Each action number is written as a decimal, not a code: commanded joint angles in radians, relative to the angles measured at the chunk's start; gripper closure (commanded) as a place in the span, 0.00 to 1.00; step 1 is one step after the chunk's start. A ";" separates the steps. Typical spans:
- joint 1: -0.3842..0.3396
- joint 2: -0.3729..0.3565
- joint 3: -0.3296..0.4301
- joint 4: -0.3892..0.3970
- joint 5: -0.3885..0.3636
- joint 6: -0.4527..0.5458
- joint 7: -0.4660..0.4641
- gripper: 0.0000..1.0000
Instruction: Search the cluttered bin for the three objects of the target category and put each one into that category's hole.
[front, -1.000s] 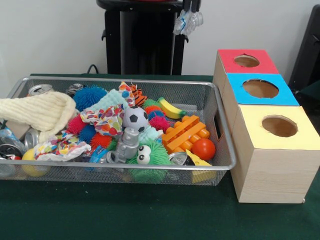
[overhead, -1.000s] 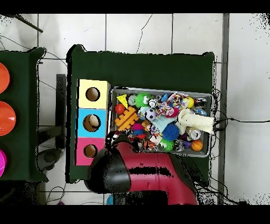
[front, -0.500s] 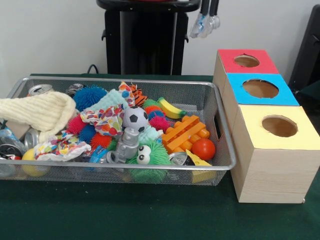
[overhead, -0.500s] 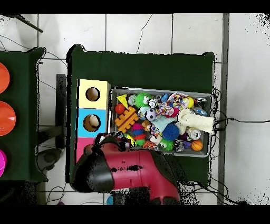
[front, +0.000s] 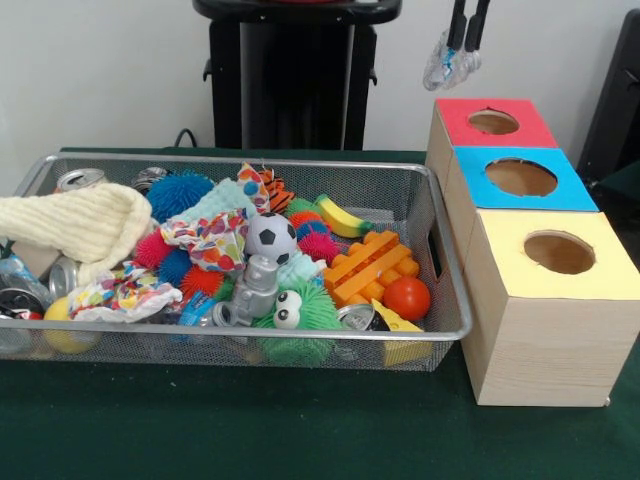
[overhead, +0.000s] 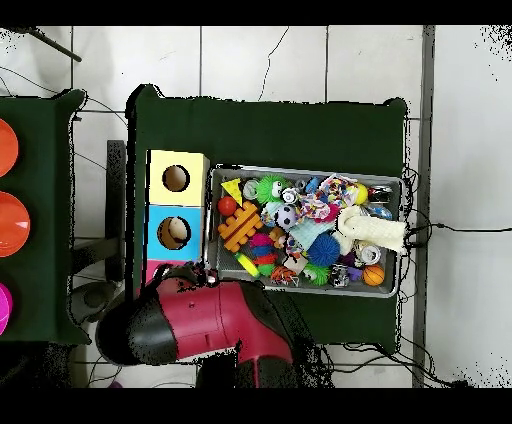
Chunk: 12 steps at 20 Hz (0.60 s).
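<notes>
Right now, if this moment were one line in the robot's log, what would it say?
gripper: above red box, holding something clear | bin: full of toys | blue box, yellow box: holes open

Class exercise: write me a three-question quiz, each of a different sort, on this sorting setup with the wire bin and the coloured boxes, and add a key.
1. True or false: the gripper hangs above the box with the red top.
2. Multiple choice: in the front view, what lies directly beside the orange block in the wire bin, toward the boxes? A) a red ball B) a white sock C) a soccer ball
3. Fill in: the box nearest the front-view camera has a ______ top.

Key
1. True; it holds something clear and crumpled, not identifiable.
2. A, the red ball.
3. Yellow.
</notes>
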 joint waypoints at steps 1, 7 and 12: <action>0.031 0.080 -0.069 -0.044 -0.008 -0.052 0.227 1.00; 0.049 0.099 -0.097 -0.038 0.010 -0.090 0.212 1.00; 0.057 0.110 -0.115 -0.041 0.018 -0.104 0.198 1.00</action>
